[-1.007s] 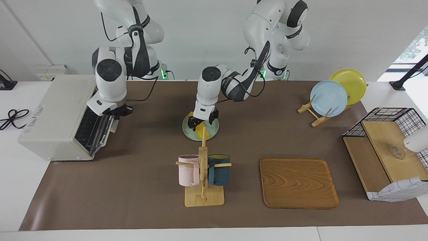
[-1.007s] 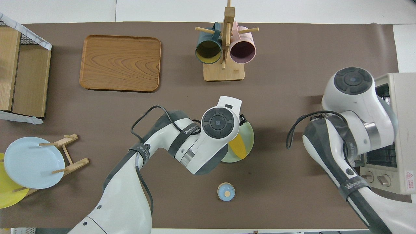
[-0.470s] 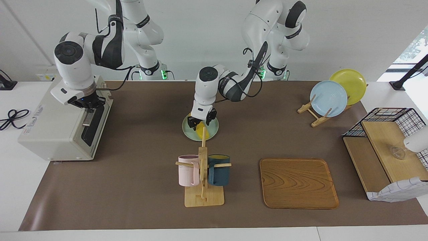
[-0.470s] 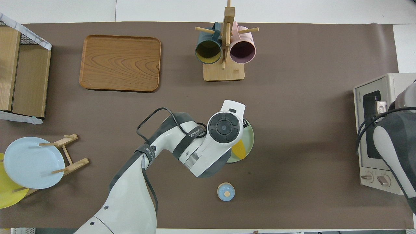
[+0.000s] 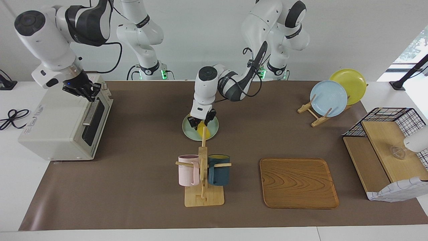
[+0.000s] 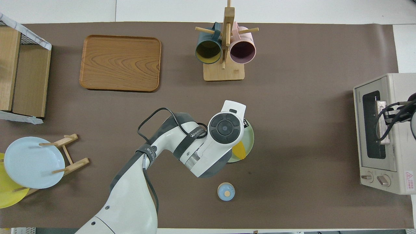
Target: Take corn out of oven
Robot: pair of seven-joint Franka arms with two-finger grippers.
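The corn (image 5: 203,132) lies on a pale green plate (image 5: 214,129) in the middle of the table; it also shows in the overhead view (image 6: 240,149). My left gripper (image 5: 200,122) is low over the plate, its fingers closed on the corn's end farther from the robots. The off-white oven (image 5: 57,124) stands at the right arm's end of the table with its dark glass door closed (image 6: 372,125). My right gripper (image 5: 87,91) hovers just above the oven's top front edge, by the door handle.
A wooden mug rack (image 5: 203,167) with a pink and a dark blue mug stands farther from the robots than the plate. Beside it is a wooden tray (image 5: 298,182). A plate stand (image 5: 329,98), a wire shelf (image 5: 384,147) and a small blue lid (image 6: 226,191) are also there.
The oven door has gone from open to closed. My right arm swung up with it and now sits above the oven's top front edge. My left gripper stayed over the plate.
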